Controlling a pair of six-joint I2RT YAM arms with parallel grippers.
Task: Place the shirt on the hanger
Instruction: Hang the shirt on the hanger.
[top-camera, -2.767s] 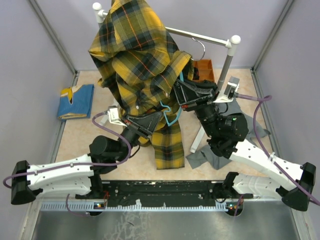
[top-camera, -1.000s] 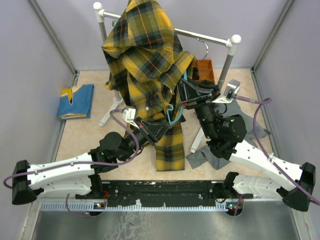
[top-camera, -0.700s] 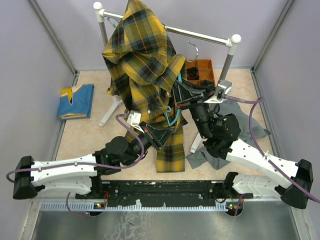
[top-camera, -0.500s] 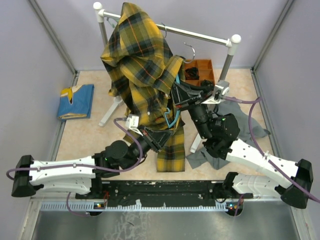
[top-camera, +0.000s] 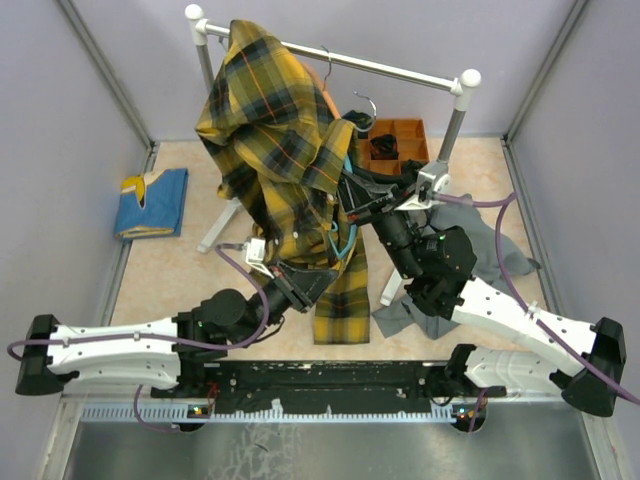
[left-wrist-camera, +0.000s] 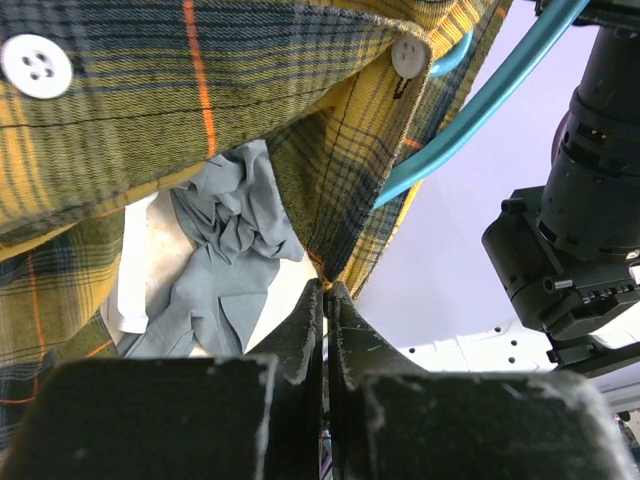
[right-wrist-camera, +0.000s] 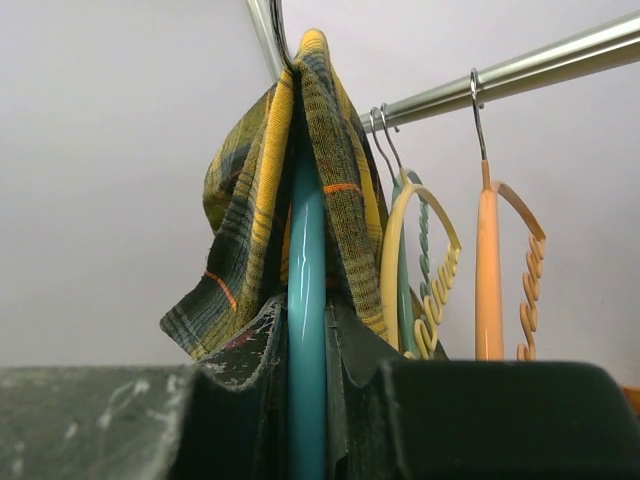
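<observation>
At the far left a blue cloth (top-camera: 152, 203) lies on the table, well apart from everything else. Next comes the rack (top-camera: 200, 28), its rail (top-camera: 395, 70) running off to the right. The shirt (top-camera: 268, 125) hangs bunched by the rack's left post; in the top view its upper part overlaps the left end of the rail, and its tail drops to the table between the two arms.

The left gripper (left-wrist-camera: 323, 290) reaches level to the shirt from the left. Its fingers are pressed fully together, with a fold of the plaid front edge pinched at their tips (two white buttons show just above).

Just right of that pinch, the hanger (left-wrist-camera: 470, 108) curves out from under the cloth. The right gripper (right-wrist-camera: 306, 320) holds the hanger upright, its fingers closed tight on the teal bar. From that wrist view the shirt is draped over the hanger's top and hangs down both sides. The hook stands clear of the cloth, near the rail but not on it.

Further right a yellow hanger (right-wrist-camera: 392, 262) and an orange hanger (right-wrist-camera: 488, 270) hang on the rail. Behind the right arm stands an orange bin (top-camera: 398, 140), and a grey garment (top-camera: 486, 240) lies crumpled on the table beneath that arm.
</observation>
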